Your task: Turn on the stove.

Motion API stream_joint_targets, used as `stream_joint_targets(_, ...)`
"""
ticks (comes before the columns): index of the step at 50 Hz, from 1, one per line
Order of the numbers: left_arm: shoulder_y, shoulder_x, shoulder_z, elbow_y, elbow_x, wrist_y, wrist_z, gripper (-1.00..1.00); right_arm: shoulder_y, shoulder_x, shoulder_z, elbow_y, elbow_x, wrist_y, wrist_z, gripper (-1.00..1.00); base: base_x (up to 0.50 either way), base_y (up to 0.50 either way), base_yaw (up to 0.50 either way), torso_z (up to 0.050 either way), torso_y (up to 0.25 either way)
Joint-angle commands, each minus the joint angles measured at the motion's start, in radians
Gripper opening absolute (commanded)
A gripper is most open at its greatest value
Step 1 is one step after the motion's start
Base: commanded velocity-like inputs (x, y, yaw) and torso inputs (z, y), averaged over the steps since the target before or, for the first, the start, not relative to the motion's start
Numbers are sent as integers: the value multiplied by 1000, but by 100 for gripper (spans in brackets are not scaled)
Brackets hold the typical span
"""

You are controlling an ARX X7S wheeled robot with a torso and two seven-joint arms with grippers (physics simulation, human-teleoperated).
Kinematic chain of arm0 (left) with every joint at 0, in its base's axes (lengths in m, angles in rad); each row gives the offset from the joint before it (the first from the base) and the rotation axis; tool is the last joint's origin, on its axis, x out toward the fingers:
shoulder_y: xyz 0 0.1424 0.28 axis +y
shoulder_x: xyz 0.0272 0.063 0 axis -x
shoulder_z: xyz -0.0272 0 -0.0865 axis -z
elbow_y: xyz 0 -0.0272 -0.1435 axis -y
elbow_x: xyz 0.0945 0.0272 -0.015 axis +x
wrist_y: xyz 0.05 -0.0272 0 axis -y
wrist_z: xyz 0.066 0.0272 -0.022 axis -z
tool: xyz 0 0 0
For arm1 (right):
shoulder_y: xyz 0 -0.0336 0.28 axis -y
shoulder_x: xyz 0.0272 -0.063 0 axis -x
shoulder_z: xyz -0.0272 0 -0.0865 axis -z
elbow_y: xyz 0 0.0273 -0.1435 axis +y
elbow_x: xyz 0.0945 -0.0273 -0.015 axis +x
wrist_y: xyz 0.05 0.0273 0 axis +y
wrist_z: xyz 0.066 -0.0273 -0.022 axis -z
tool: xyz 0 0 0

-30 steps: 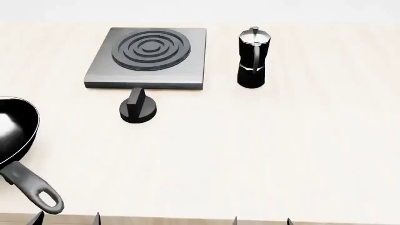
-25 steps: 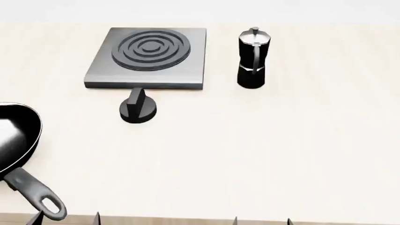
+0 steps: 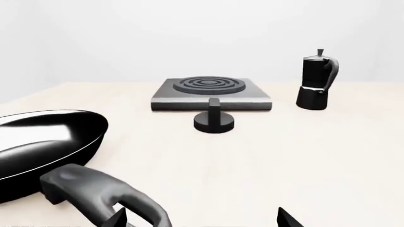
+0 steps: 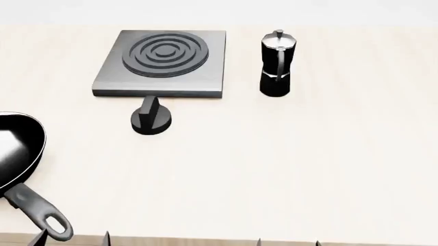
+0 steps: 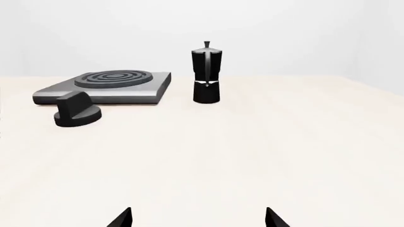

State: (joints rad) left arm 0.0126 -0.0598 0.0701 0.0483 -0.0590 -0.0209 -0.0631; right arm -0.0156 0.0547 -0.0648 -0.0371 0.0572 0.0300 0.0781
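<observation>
The head view looks steeply down on the table [image 4: 287, 169] from its near edge, taking in stove [image 4: 161, 64], knob [image 4: 151, 118], pot [image 4: 276, 64] and part of the pan [image 4: 17, 154]. Both wrist views sit low over the near part of the table, facing level toward the far wall. The left wrist view is nearest the pan [image 3: 44, 146], its handle close and somewhat blurred. The right wrist view looks from further right. All three share the stove [image 5: 104, 87], knob [image 5: 75, 109] and pot [image 5: 206, 73].
</observation>
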Motion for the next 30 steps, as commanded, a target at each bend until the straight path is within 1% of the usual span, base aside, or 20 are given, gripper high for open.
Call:
stream_joint_targets(1,14,-19,15,77,-41,-44,-20,100,-22,12,-30,-63,8,22,34,100,0,0,0,0,0)
stream_joint_targets(2,20,-20,25,60,-27,-6,-21,100,-25,13,-37,-95,7,40,37,100,0,0,0,0,0)
stream_joint_targets(3,25,-23,24,121,-37,-61,-27,100,-23,14,-40,-104,8,43,38,100,0,0,0,0,0)
stream_joint_targets(4,28,-27,26,150,-37,-77,-30,100,-23,16,-43,-117,8,49,40,100,0,0,0,0,0)
stream_joint_targets(5,34,-29,35,121,-16,-26,-34,100,-26,17,-48,-151,9,68,43,100,0,0,0,0,0)
stream_joint_targets(6,35,-32,32,184,-30,-84,-38,100,-26,19,-50,-166,10,74,44,100,0,0,0,0,0)
stream_joint_targets(7,37,-35,31,216,-38,-110,-38,100,-27,21,-51,-180,12,83,46,100,0,0,0,0,0)
stream_joint_targets(10,44,-42,36,289,-46,-148,-44,100,-27,28,-58,-226,9,108,55,100,0,0,0,0,0)
stream_joint_targets(11,49,-42,38,263,-43,-110,-42,100,-27,29,-61,-235,9,112,57,100,0,0,0,0,0)
stream_joint_targets(14,48,-51,40,384,-61,-203,-51,100,-26,36,-66,-305,12,143,62,100,0,0,0,0,0)
stream_joint_targets(17,43,-58,42,425,-67,-232,-59,100,-26,42,-71,-368,15,180,69,100,0,0,0,0,0)
stream_joint_targets(22,34,-69,31,571,-100,-336,-79,100,-20,54,-74,-482,25,244,78,100,0,0,0,0,0)
stream_joint_targets(30,16,-86,9,675,-136,-410,-100,100,-11,70,-70,-619,44,325,96,100,0,0,0,0,0)
